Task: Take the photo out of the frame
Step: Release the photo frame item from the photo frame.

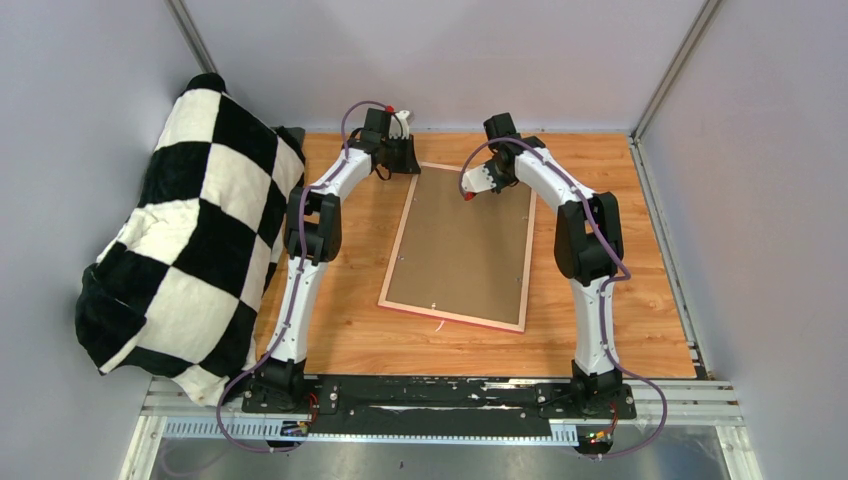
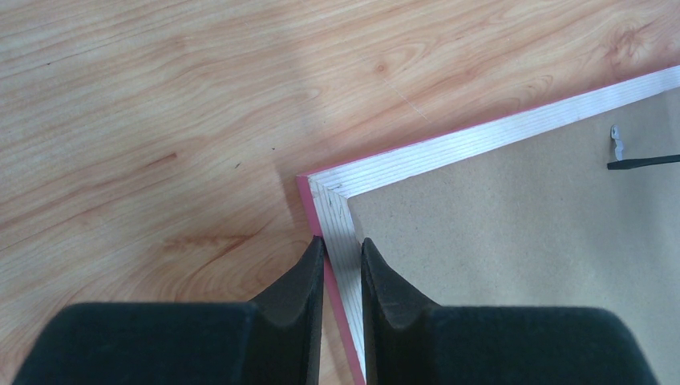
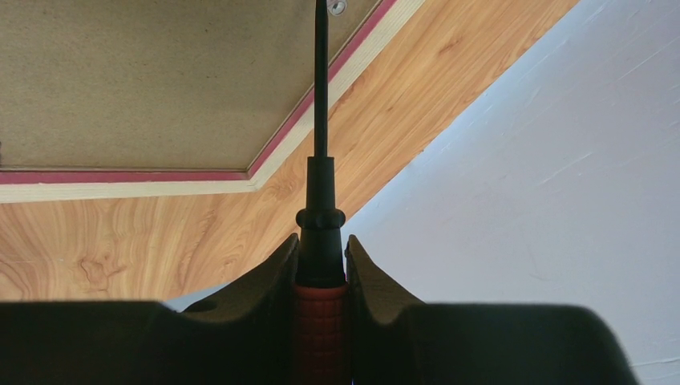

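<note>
Photo is out of sight, presumably under the brown backing board (image 1: 460, 240) that sits in the frame (image 1: 401, 235), which lies face down mid-surface (image 1: 340, 340). The left claw (image 2: 342, 257) pinches the frame's rail beside a far corner; the right claw (image 3: 321, 249) clamps a screwdriver (image 3: 320, 120) whose tip reaches a metal tab (image 3: 337, 7) at the board's edge. By my reading, tabs, board and print are all left to free.

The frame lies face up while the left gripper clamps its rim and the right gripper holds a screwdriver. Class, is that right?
No: the frame lies face down, brown backing board uppermost, as the top external view shows. The left gripper does clamp its rim; the right gripper holds a screwdriver.
</note>
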Controlling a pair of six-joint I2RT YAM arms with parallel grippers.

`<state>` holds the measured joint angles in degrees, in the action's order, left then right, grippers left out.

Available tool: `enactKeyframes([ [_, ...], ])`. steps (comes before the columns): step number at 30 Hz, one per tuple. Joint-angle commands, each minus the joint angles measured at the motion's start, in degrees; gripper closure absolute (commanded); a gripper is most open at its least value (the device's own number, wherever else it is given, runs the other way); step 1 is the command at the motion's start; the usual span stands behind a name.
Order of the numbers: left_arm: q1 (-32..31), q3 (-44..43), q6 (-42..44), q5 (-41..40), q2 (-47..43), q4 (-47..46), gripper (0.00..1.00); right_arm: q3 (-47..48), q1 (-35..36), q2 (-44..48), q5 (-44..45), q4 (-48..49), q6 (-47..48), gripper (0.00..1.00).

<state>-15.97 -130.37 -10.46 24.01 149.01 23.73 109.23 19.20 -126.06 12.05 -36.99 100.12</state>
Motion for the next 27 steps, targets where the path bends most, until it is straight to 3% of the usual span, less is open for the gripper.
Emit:
enactKeyframes([
  [1,-1.2,1.1,1.0,0.8,4.9,7.6,0.98,-0.9,-0.7,-0.8,2.9,-2.3,1.9,1.00],
  [15,-1.2,1.1,1.0,0.8,4.8,7.6,0.98,-1.9,-1.2,0.7,3.3,-2.6,2.5,1.00],
  [22,-1.2,1.1,1.0,0.8,4.9,7.6,0.98,1.9,-0.6,0.8,-2.9,-2.4,-2.3,1.00],
  [27,-1.2,1.1,1.0,0.8,4.9,7.6,0.98,2.9,-0.5,-1.3,0.4,-0.1,-1.6,1.00],
])
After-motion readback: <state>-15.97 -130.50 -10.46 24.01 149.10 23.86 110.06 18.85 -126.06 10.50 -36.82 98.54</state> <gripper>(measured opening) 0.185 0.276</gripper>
